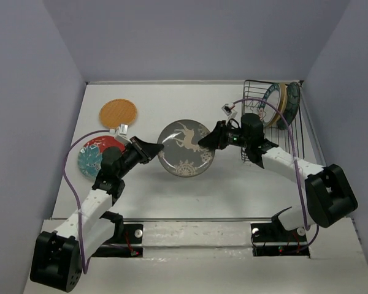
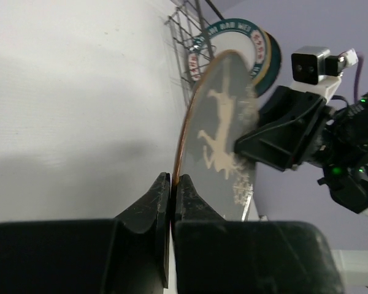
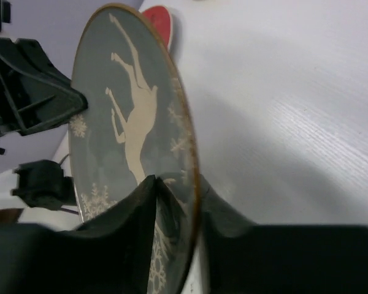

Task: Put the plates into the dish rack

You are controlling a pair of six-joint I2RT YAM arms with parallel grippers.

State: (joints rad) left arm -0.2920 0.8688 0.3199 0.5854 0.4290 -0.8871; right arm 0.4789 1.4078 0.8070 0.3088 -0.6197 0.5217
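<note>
The grey-brown plate (image 1: pixel 185 148) with a pale deer motif is held nearly flat above the table's middle, between both grippers. My left gripper (image 1: pixel 156 149) is shut on its left rim, and in the left wrist view (image 2: pixel 172 180) the plate's (image 2: pixel 224 135) edge is pinched between the jaws. My right gripper (image 1: pixel 203 142) grips the opposite rim; in the right wrist view (image 3: pixel 178 184) the plate's (image 3: pixel 129 122) rim sits between the fingers. The black wire dish rack (image 1: pixel 297 131) at the back right holds a blue-rimmed white plate (image 1: pixel 271 101), a cream one and a dark teal one (image 1: pixel 292 101) upright.
The orange plate (image 1: pixel 118 113) lies flat at the back left. The red-and-teal plate (image 1: pixel 93 158) lies flat under my left arm and shows in the right wrist view (image 3: pixel 162 21). Grey walls close in the table on three sides.
</note>
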